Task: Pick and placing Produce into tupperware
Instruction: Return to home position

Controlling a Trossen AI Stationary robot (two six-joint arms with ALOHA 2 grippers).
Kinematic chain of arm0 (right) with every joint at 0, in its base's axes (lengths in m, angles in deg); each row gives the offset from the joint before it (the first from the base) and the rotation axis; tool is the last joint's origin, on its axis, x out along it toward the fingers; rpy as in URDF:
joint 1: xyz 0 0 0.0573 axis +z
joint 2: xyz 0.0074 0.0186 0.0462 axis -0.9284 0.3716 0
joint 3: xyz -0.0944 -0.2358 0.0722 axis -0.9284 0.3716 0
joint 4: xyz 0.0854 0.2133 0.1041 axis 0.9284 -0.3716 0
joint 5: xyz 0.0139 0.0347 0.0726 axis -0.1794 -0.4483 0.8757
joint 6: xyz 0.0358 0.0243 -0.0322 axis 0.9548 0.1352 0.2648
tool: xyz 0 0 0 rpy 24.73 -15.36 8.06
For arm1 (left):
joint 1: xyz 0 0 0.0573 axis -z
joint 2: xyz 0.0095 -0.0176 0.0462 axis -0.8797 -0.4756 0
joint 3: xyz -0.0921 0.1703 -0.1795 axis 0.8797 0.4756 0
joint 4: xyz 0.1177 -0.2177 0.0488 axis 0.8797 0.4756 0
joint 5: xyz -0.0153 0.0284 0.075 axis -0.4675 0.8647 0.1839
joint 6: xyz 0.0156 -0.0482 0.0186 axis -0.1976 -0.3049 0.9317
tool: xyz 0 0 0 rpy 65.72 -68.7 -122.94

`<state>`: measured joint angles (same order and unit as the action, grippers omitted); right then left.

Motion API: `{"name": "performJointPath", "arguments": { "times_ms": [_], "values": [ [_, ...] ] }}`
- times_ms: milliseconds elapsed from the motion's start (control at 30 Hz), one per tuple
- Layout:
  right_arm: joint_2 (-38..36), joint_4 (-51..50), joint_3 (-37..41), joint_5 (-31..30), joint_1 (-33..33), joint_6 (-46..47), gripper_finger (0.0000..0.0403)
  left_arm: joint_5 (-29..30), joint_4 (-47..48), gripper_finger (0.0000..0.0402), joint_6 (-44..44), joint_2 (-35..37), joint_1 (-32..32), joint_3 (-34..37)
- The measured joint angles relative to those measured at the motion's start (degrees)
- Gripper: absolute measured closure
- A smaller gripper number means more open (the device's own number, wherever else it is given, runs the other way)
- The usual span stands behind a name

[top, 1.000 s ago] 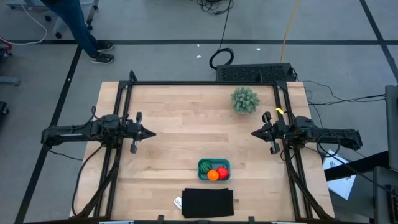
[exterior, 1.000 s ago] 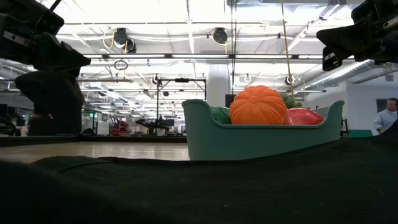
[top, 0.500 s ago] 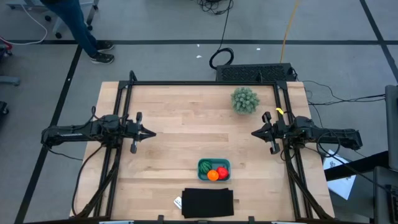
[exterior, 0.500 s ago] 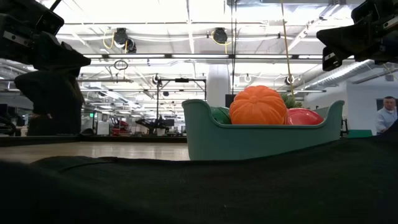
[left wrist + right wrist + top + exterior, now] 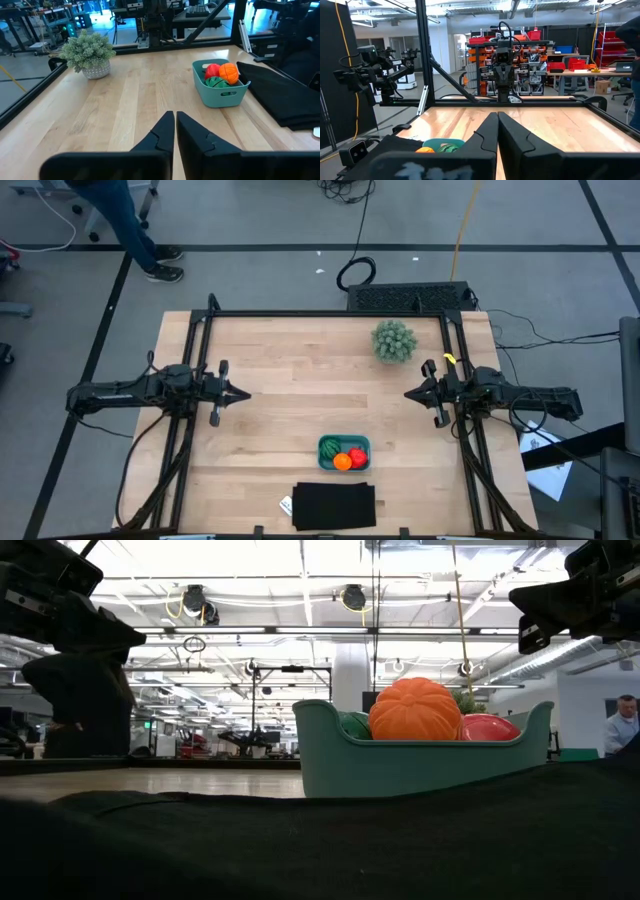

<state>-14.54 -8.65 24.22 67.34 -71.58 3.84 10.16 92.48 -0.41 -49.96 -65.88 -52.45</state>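
Low view: tupperware (image 5: 420, 765) wall hides the lower halves of all produce. Green striped one (image 5: 352, 724) is just a sliver behind orange ball (image 5: 415, 708); red one (image 5: 490, 727) shows top only. Blurred black mat (image 5: 300, 850) up front covers tupperware's base. My left arm (image 5: 80, 660) & right arm (image 5: 585, 585) are cut by the edges, tips in view.

Right wrist view: my right pincer (image 5: 497, 116) blocks most of tupperware.

High view: person (image 5: 130, 225) at worktop's (image 5: 300, 360) 11 o'clock is cut off, legs & shoes only. White scrap (image 5: 286, 505) at mat's 9 o'clock is too small to ID.
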Motion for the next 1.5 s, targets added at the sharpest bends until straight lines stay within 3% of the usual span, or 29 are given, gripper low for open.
{"name": "performJointPath", "arguments": {
  "times_ms": [533,933,1500],
  "values": [
    [0.0,0.0,0.0,0.0,0.0,0.0,0.0403,0.0,0.0,0.04,0.0,0.0,0.0,0.0],
    [0.0,0.0,0.0,0.0,0.0,0.0,0.0403,0.0,0.0,0.037,0.0,0.0,0.0,0.0],
    [0.0,0.0,0.0,0.0,0.0,0.0,0.0403,0.0,0.0,0.0369,0.0,0.0,0.0,0.0]
  ]
}}
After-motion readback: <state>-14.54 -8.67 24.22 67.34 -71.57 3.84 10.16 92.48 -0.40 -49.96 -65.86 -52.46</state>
